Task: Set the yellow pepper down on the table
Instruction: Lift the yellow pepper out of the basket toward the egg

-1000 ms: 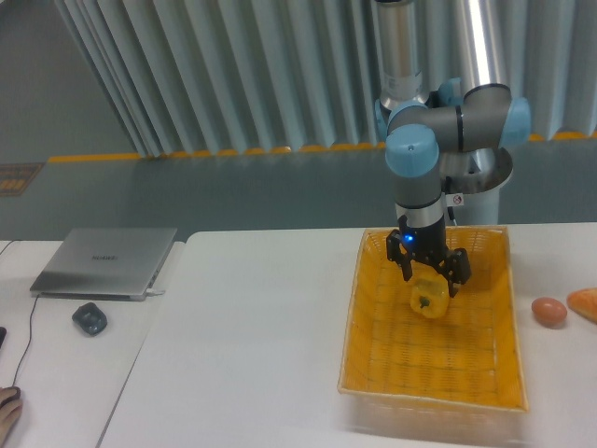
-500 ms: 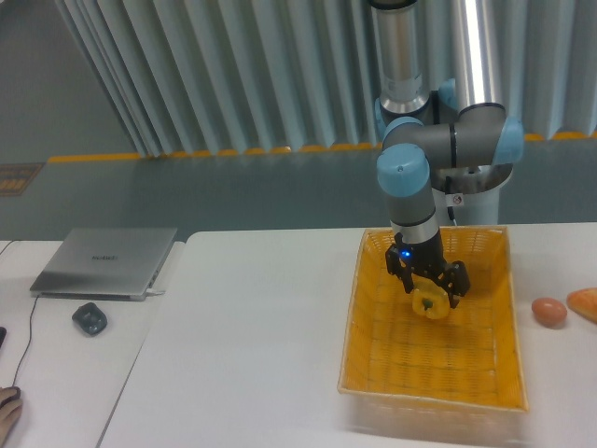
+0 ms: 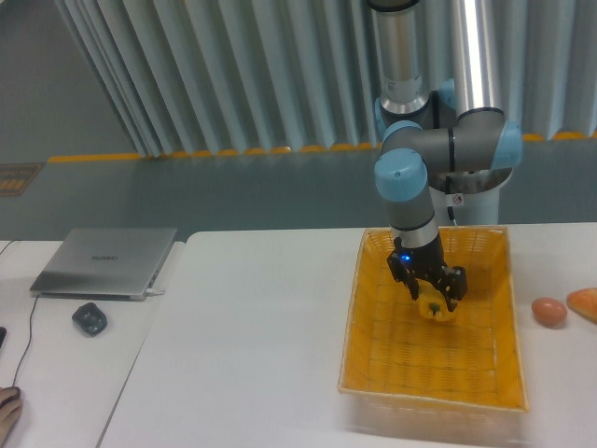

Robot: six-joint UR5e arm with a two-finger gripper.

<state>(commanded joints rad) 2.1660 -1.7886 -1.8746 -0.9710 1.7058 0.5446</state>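
The yellow pepper (image 3: 436, 309) lies inside the orange woven basket (image 3: 373, 355), in its far middle part. My gripper (image 3: 432, 293) points straight down into the basket and is lowered over the pepper. Its black fingers (image 3: 411, 284) stand on either side of the pepper, still spread, and partly hide its top. The basket rests on the white table (image 3: 252, 345), whose bare surface stretches to the left of the basket.
An orange-brown egg-shaped item (image 3: 548, 312) and another orange item (image 3: 586, 303) lie on the table right of the basket. A separate white desk at the left holds a closed laptop (image 3: 104, 262) and a dark mouse (image 3: 90, 318).
My gripper has come down a little into the basket and now straddles the pepper. The pepper has stayed about where it was.
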